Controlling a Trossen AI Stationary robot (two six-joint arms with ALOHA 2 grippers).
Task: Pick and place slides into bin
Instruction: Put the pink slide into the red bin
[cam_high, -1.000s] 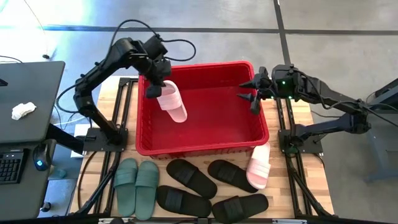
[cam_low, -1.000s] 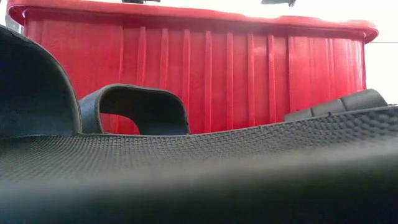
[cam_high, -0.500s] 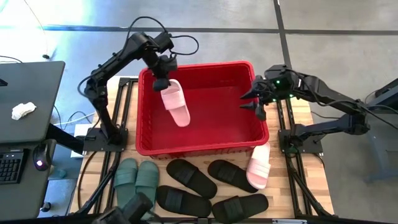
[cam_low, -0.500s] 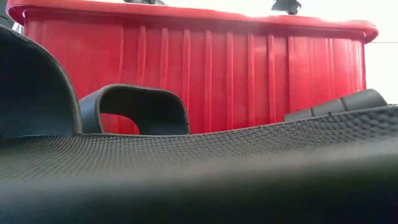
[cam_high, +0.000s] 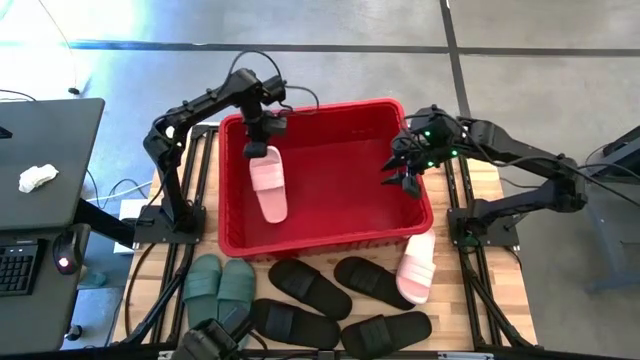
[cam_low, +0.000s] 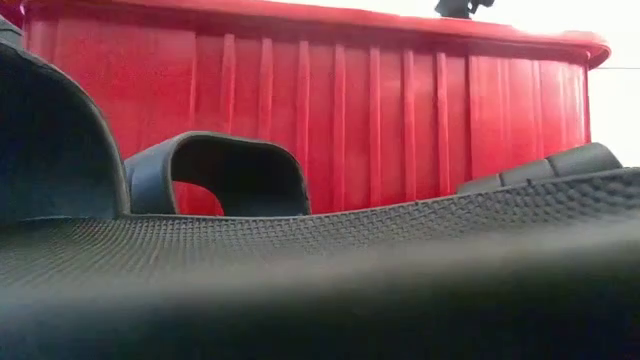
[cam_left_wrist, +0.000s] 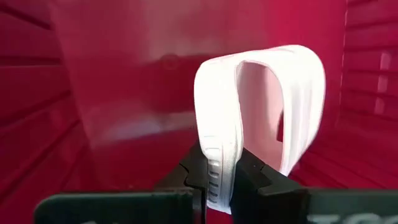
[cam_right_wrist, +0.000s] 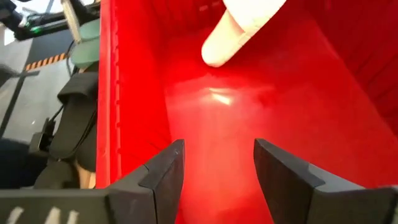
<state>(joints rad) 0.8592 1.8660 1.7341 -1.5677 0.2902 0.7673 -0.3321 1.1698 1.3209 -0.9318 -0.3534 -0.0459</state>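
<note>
My left gripper (cam_high: 262, 140) is shut on a pale pink slide (cam_high: 268, 186) inside the left part of the red bin (cam_high: 325, 240). The slide hangs toward the bin floor. My right gripper (cam_high: 403, 172) is open and empty over the bin's right side, just inside the rim. In its wrist view (cam_right_wrist: 214, 168) the pink slide's free end (cam_right_wrist: 239, 28) shows ahead. The second pink slide (cam_high: 416, 266) leans against the bin's near right corner. The green pair (cam_high: 220, 290) and several black slides (cam_high: 305, 287) lie on the table in front of the bin. My left gripper pinches the slide's sole at the end by the strap (cam_left_wrist: 219, 168) between its two fingers. One finger is on the ribbed underside and the other on the footbed side. The fingers come from above, pointing down. The slide hangs below them; whether its lower end touches the bin floor I cannot tell.
The bin's red ribbed wall (cam_low: 400, 120) fills the low view, with a black slide's strap (cam_low: 225, 175) and a black sole (cam_low: 320, 270) close in front. A dark desk (cam_high: 40, 170) with a crumpled white thing stands to the left. Arm frames flank the bin.
My left gripper has gone a little toward the table's right and down into the bin with the pink slide. The slide has swung from slanting toward the right to pointing at the near wall. My right gripper has drifted slightly toward the near edge, still open.
</note>
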